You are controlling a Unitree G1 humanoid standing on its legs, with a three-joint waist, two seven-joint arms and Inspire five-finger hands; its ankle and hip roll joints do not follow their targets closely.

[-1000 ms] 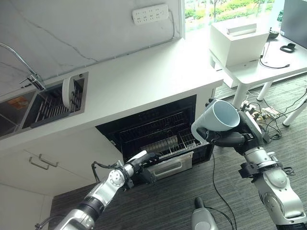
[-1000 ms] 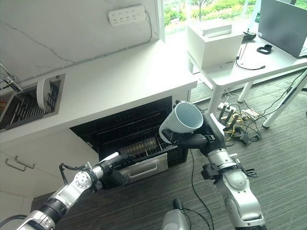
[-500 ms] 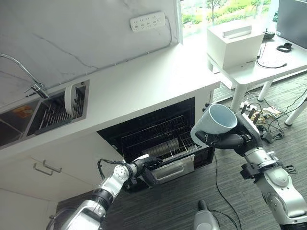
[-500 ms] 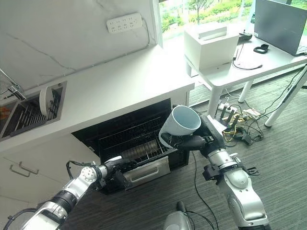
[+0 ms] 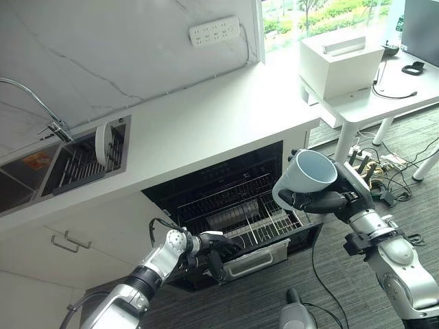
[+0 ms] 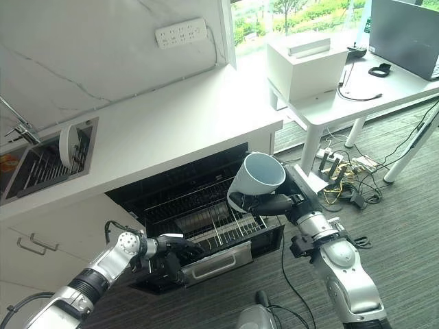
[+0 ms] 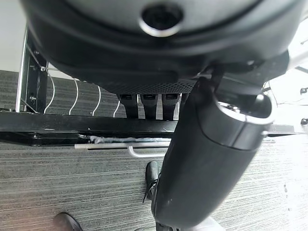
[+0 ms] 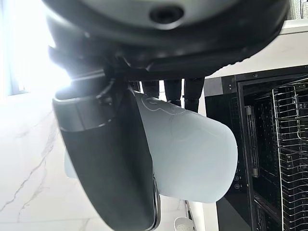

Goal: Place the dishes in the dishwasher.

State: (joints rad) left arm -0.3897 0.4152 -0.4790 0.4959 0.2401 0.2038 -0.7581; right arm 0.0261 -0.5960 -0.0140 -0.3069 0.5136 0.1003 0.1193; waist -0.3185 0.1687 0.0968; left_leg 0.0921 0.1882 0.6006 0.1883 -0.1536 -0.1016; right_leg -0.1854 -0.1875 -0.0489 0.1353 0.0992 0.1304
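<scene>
Left eye view: the robot's right hand (image 5: 328, 200) holds a pale blue mug (image 5: 306, 179) in the air, fingers and thumb curled round its body, above the right front corner of the dishwasher rack (image 5: 240, 218). The mug is tipped so its open mouth faces up and away from the rack, its long axis slanting rather than upright. From the mug, the rack lies down and to the robot's left, so the coming move looks like a lowering and a turn of the wrist toward the wire tines. The right hand is clearly the nearer one to carry it in.

The left hand (image 5: 214, 245) is at the front edge of the same rack, low and to its left front corner, fingers hooked over the black front rail beside the silver handle (image 6: 215, 264); the rack stands drawn out of the open dishwasher (image 5: 206, 179). Well up and left of the rack, a white plate (image 5: 102, 144) stands on edge in the sink drainer (image 5: 79, 164), not yet loaded.
</scene>
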